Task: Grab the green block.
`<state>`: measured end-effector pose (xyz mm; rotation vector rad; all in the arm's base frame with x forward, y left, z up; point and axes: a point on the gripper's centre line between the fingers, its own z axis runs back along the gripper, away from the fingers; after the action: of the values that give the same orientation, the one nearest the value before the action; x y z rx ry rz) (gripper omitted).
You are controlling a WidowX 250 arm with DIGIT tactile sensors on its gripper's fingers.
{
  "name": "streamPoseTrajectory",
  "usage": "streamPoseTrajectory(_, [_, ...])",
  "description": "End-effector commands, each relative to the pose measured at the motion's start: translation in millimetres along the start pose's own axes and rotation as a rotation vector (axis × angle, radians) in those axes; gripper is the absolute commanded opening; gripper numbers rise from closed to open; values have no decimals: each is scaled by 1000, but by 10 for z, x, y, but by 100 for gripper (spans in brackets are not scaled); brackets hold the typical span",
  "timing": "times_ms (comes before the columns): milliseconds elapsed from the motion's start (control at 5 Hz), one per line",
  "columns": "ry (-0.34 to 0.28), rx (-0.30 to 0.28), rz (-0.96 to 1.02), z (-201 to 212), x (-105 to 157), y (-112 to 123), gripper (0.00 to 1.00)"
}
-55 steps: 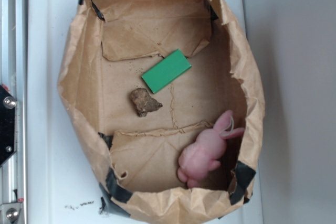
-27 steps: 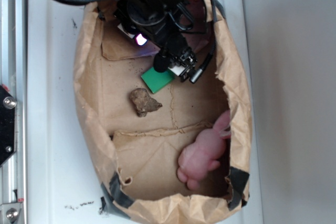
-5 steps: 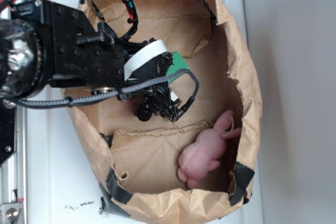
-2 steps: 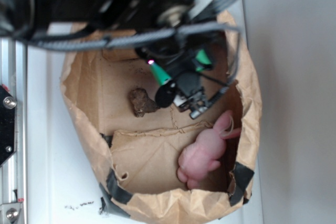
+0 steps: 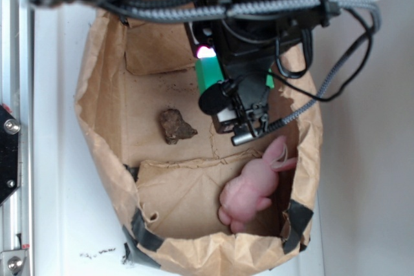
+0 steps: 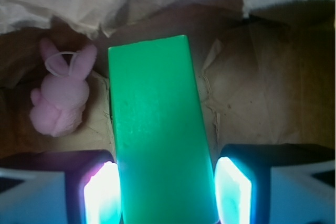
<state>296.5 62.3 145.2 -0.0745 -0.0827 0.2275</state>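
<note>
I am clamping my gripper (image 6: 165,192) on the green block (image 6: 160,135), one glowing pad (image 6: 100,195) pressing each long side, so the smooth flat slab is standing out lengthwise between them and reaching away from my wrist. It is hanging clear of the crumpled brown paper bag's (image 5: 103,159) creased floor. Beyond it, to the wrist view's left, the fuzzy pink toy rabbit (image 6: 60,95) is lying near the bag wall. In the exterior view, a lumpy brown rock (image 5: 176,125) is sitting apart from my arm.
</note>
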Motion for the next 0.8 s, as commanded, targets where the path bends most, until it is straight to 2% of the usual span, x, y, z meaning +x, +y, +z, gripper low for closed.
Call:
streamPoseTrajectory(0, [-231,-13,-138,373,-205,15,0])
streamPoseTrajectory(400, [-229,-8,-135,433,-205,-24,0])
streamPoseTrajectory(600, [-253,2,-113,348,-182,-44,0])
